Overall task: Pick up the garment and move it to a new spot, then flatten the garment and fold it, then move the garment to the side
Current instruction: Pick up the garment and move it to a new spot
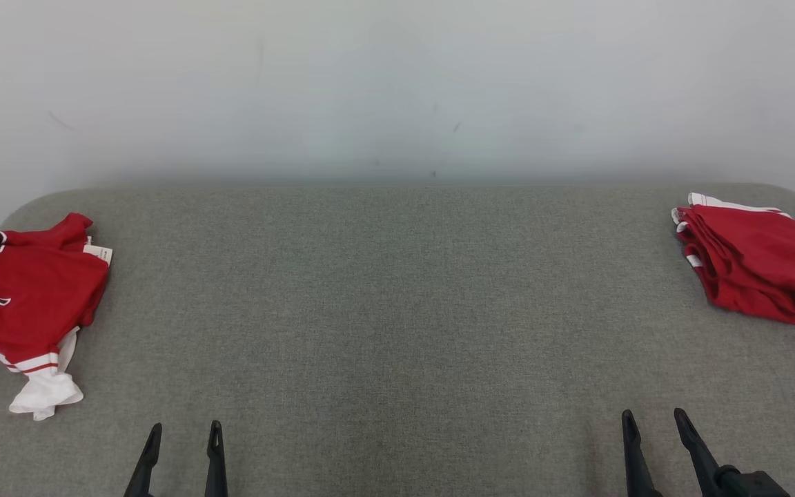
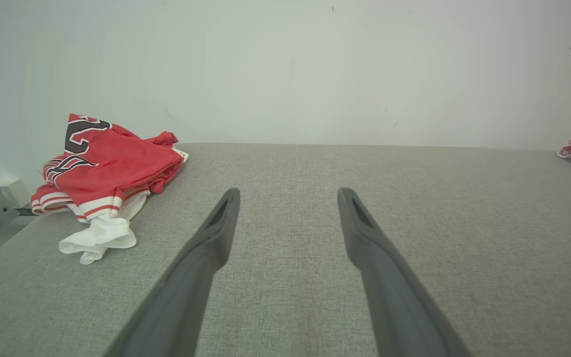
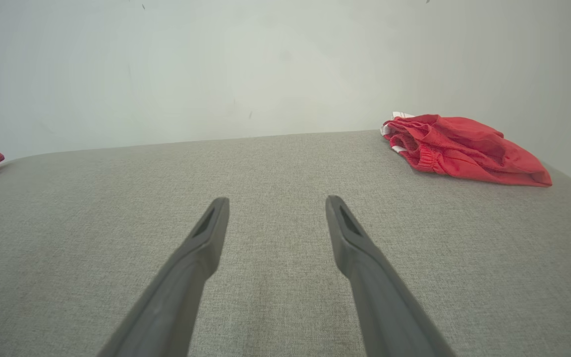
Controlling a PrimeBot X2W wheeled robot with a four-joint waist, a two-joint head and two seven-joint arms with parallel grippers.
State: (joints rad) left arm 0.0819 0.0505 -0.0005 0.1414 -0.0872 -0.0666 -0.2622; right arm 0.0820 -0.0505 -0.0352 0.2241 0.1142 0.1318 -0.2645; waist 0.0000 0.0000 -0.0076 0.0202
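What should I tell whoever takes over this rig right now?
Grippers: the left gripper and the right gripper are both open and empty, at the near edge of the gray table.
Things: the red jersey lies crumpled at the table's left end. The red shorts lie folded at the right end.
Done: the shorts look folded and set aside.
Left: probably the jersey. Pick it up, move it, flatten it, fold it and set it aside.
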